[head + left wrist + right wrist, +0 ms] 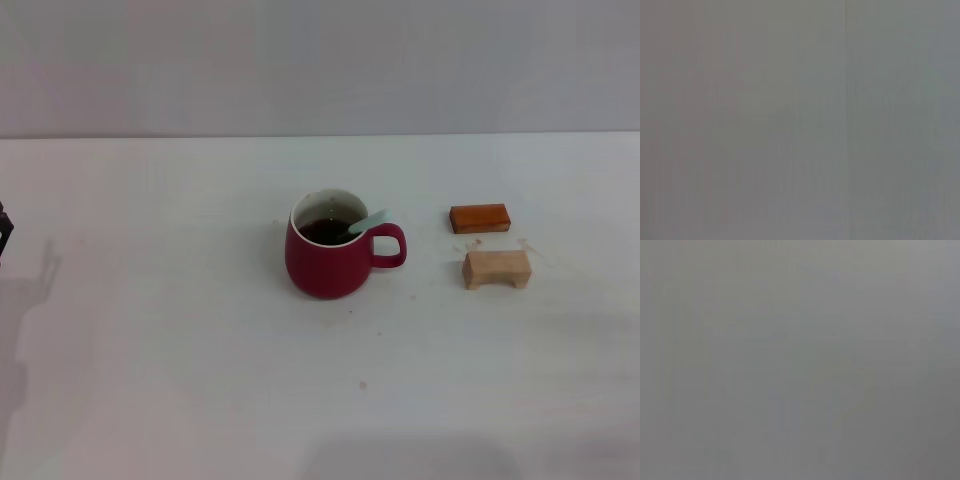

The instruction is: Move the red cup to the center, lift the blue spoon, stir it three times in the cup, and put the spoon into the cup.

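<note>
We read no writing. At frame centre, the glossy, squat cup (327,262) holds the spoon (366,222). Right: two blocks (480,217). Neither claw shows; state untold.

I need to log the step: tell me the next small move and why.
Probably none on the objects: keep both arms parked clear. The pale blue-handled spoon already rests in the squat dark red ceramic mug, handle leaning over the rim, and the mug sits mid-table. Only a dark sliver of the left arm shows at the table's left edge.

Blue spoon (367,223) leans inside red cup (330,262).
</note>
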{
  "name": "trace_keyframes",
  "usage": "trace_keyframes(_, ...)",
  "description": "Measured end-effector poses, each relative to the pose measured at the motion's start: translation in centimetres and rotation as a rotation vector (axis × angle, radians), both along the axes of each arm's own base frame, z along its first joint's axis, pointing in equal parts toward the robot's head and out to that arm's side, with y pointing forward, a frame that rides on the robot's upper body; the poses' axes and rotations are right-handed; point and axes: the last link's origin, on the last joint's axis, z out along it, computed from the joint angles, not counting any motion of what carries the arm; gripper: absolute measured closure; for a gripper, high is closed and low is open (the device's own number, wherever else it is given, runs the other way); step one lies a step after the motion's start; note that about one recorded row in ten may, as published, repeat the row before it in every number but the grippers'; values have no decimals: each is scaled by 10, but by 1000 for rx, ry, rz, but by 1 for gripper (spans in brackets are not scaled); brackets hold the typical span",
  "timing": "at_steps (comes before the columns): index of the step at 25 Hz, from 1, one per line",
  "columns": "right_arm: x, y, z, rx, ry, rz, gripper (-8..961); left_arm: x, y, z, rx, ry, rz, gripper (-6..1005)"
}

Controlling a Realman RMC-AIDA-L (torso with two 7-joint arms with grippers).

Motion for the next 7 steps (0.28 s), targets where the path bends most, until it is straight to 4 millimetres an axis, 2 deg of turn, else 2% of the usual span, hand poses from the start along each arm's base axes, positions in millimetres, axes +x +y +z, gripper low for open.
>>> trace_keyframes(7,0,-2,-3,-1,-14,13,177,-1,-2,1,6,2,-2,153)
